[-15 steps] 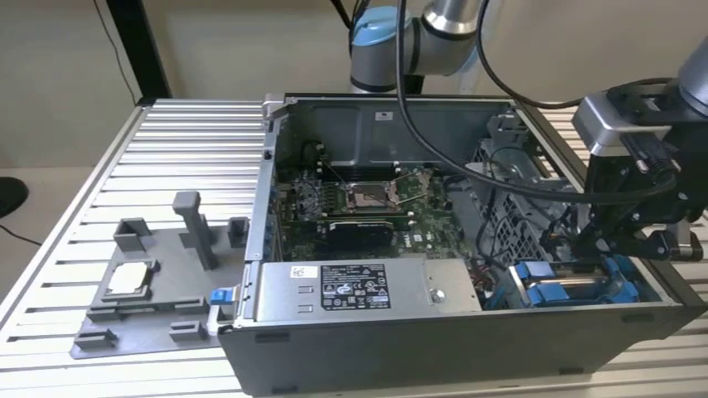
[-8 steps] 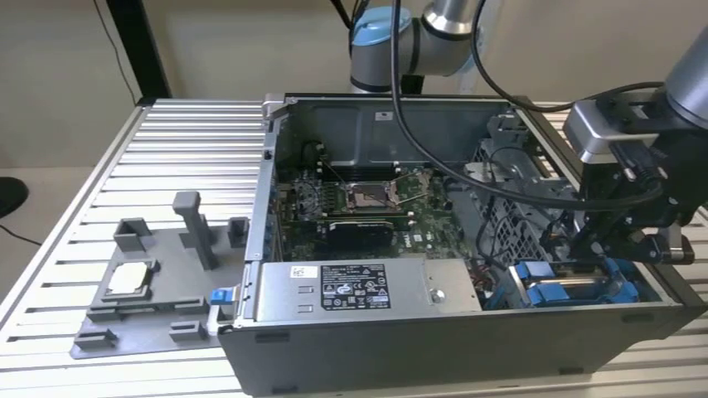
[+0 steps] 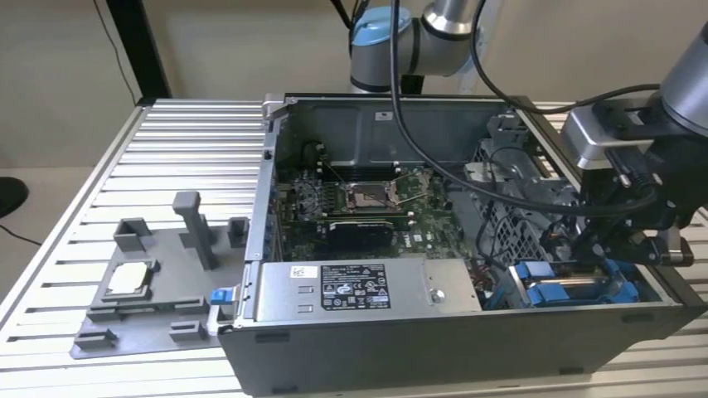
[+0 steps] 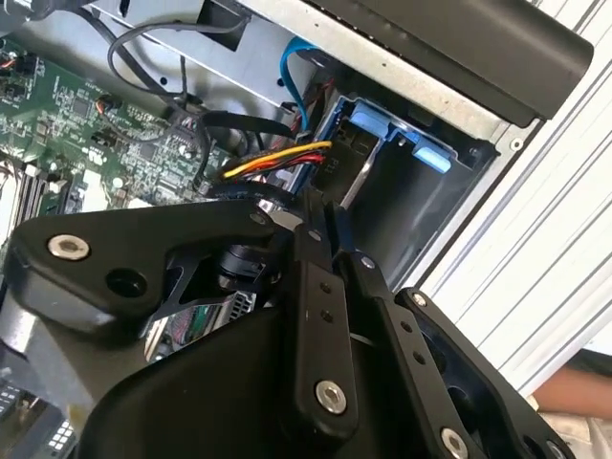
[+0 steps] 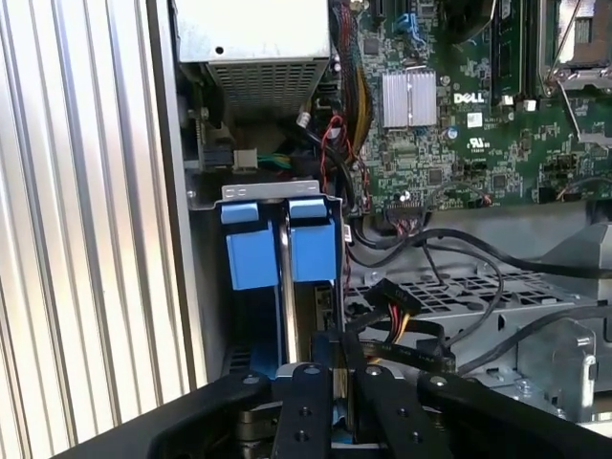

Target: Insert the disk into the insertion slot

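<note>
Gripper [image 5: 339,344]: we see fingers pinched together, right over the slot [image 4: 430,215].
Disk [image 3: 564,292]: upright in the slot, between blue tabs [image 5: 251,244].

A tabletop [image 3: 166,149] of ribbed, silvery aluminium slats fills the scene, its grooves running across from the exterior view's left to the exterior view's right. In both wrist views the same pale slats [image 5: 86,239] [image 4: 564,239] catch bright reflections. Beyond the far edge stands a plain cream wall [image 3: 232,41], evenly lit. A black upright post [image 3: 138,46] rises at the far corner on the exterior view's left, with a thin dark cable [image 3: 111,50] hanging just beside it. A beige floor [image 3: 45,224] shows past the exterior view's left edge of the tabletop, with a dark rounded object [image 3: 9,195] on it.
</note>
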### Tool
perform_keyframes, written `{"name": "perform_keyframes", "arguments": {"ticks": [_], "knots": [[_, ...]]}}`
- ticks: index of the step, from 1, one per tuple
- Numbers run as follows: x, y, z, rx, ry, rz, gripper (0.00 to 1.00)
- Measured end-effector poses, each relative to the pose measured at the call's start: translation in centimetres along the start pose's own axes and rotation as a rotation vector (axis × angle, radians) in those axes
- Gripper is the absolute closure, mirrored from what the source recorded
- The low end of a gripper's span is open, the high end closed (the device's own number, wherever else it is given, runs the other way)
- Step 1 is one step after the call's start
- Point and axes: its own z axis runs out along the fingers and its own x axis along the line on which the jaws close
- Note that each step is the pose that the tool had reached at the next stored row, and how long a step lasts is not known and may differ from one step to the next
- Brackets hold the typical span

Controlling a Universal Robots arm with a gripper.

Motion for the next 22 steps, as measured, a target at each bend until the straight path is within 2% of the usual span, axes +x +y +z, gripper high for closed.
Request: {"name": "perform_keyframes", "arguments": {"ticks": [6,12,22], "knots": [[0.02,0.13,0.14,0.0034,0.0005,0.0,1.0],[0.06,0.25,0.43,0.0054,0.0037,-0.001,1.0],[0.12,0.46,0.87,0.0114,0.012,-0.003,1.0]]}}
